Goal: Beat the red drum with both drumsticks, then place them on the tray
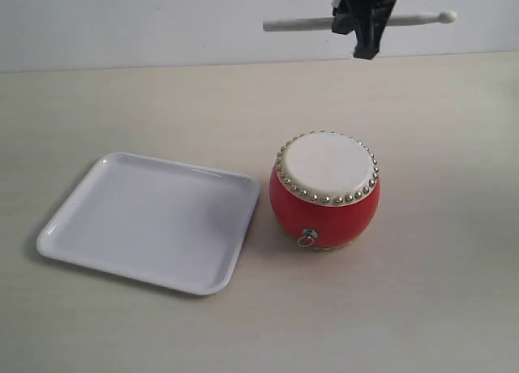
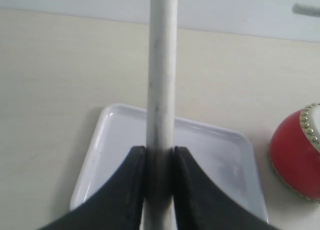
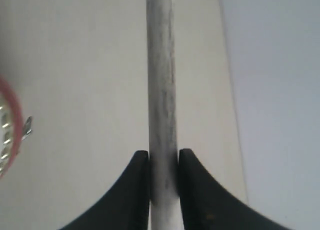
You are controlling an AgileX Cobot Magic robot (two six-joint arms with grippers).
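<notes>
**Firmly clamped on both sides**

Count first: two drumsticks, one red drum (image 1: 326,196), one tray (image 1: 146,219), two grippers. The left gripper (image 2: 160,151) has its black fingers (image 2: 125,190) pressed against either side of the left drumstick (image 2: 161,65), with no gap showing. In its wrist view the tray lies beneath the stick and the drum sits off to one side. The right gripper (image 3: 164,152) pinches the right drumstick (image 3: 161,65) the same way, fingers tight on the worn shaft. In the exterior view that stick lies level, high against the pale wall (image 1: 122,24) beyond the drum, with its rounded tip pointing right. The drum stands upright on the table (image 1: 438,300), cream skin up, just beside the tray's right edge but not touching it.
</notes>
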